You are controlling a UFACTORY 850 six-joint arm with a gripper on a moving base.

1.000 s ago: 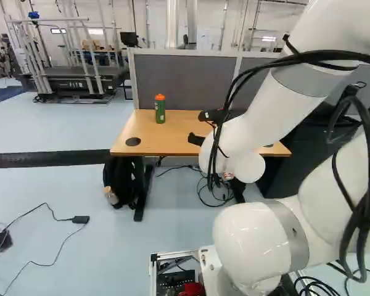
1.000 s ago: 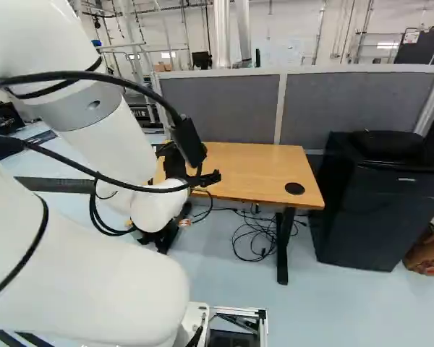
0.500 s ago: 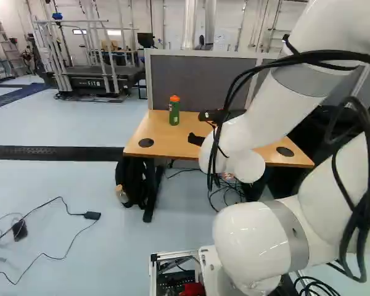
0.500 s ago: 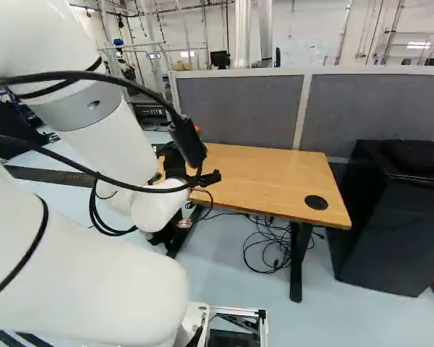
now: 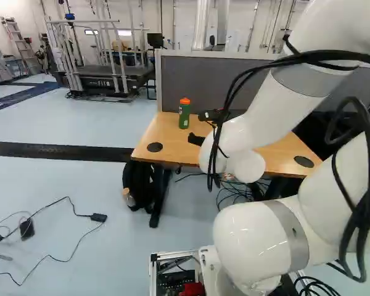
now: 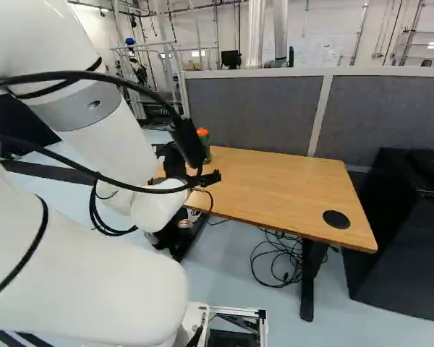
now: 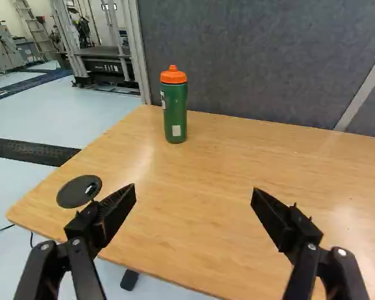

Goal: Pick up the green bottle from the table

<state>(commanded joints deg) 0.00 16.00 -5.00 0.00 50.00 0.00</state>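
Observation:
My black gripper (image 5: 195, 127) stands over the wooden table (image 5: 272, 159) in the left base view, short of the green bottle. In the wrist view the gripper (image 7: 194, 189) is open, its two fingers wide apart with only tabletop showing between them. The green bottle (image 7: 175, 112) with an orange cap stands upright ahead of the fingers, toward the table's far edge by the grey partition. At the right base view, the bottle (image 6: 205, 151) is partly hidden behind a black part of the arm.
A grey partition (image 6: 253, 112) runs behind the table. A black cabinet (image 6: 405, 238) stands beside it in the right base view. A backpack (image 5: 139, 184) is under the table's near side, and cables (image 5: 74, 246) lie on the floor. Exercise equipment (image 5: 102, 77) stands farther back.
The base has moved, turning left: table, bottle and partition shift rightward in both base views. The arm keeps its pose against its lowest joint, and the bottle stays put on the table.

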